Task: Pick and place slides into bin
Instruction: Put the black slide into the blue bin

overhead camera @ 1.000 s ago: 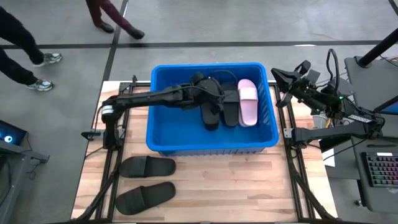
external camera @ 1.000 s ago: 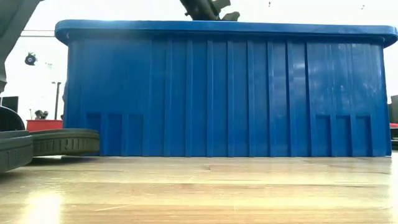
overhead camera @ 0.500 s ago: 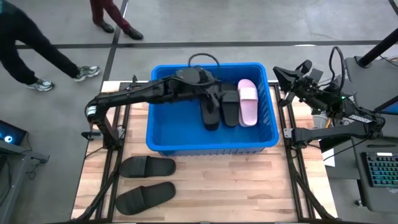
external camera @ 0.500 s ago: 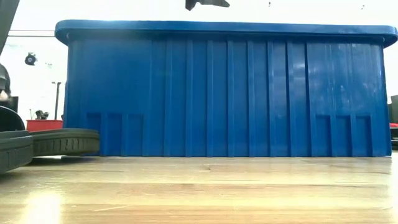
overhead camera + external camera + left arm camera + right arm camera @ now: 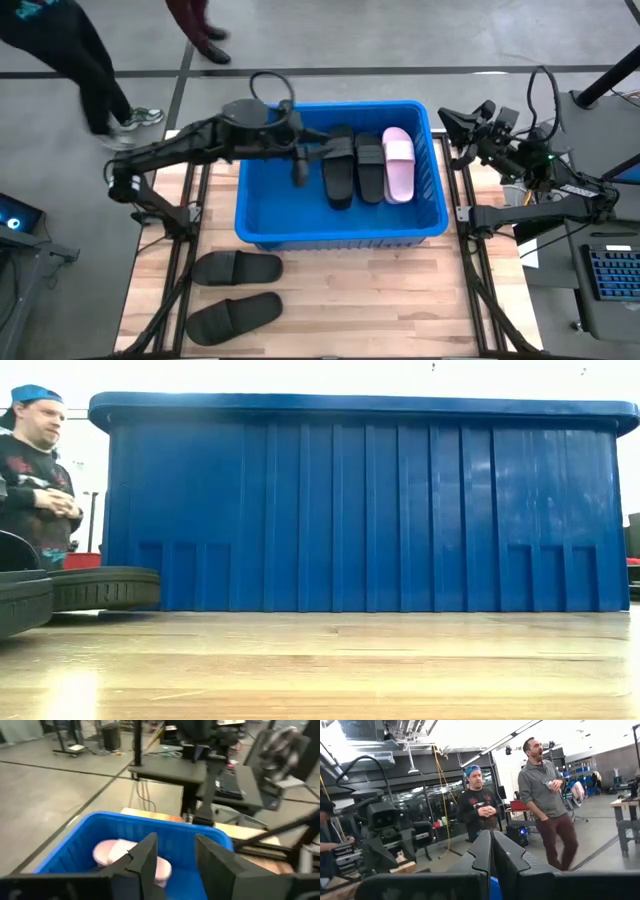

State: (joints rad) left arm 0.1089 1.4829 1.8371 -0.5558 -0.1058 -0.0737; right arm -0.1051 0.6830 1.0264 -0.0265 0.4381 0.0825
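From above we see the bin (image 5: 340, 225), a bright blue plastic crate with a rimmed edge, standing on the pale wood-plank table (image 5: 330, 300). Inside it, against its far right part, lie three slides side by side: two matte black ones (image 5: 338, 175) (image 5: 370, 170) and a pale pink one (image 5: 398, 163) nearest the bin's right wall. Two more black slides (image 5: 236, 268) (image 5: 234, 315) lie on the table just in front of the bin's left front corner. The left gripper (image 5: 298, 170) hangs over the bin's left half, holding nothing, its fingertips overlapping the bin's leftmost slide in this view.

The left wrist view shows its claw: two dark, flat, angular fingers (image 5: 145, 857) with a narrow gap between them and nothing in it, the pink slide (image 5: 127, 855) and the bin's rim beyond.

The right gripper (image 5: 470, 125) waits beside the bin's right wall, over the table's back right corner. Its own view shows its two fingers (image 5: 482, 852) pressed together with nothing between, and beyond them two people standing in the room.

The low view gives what the others do not: the bin's front wall (image 5: 365, 510) with its upright ribs, the ridged sole edge of a black slide (image 5: 100, 588) just left of it, and a person beyond the bin's left corner. We read no writing anywhere.
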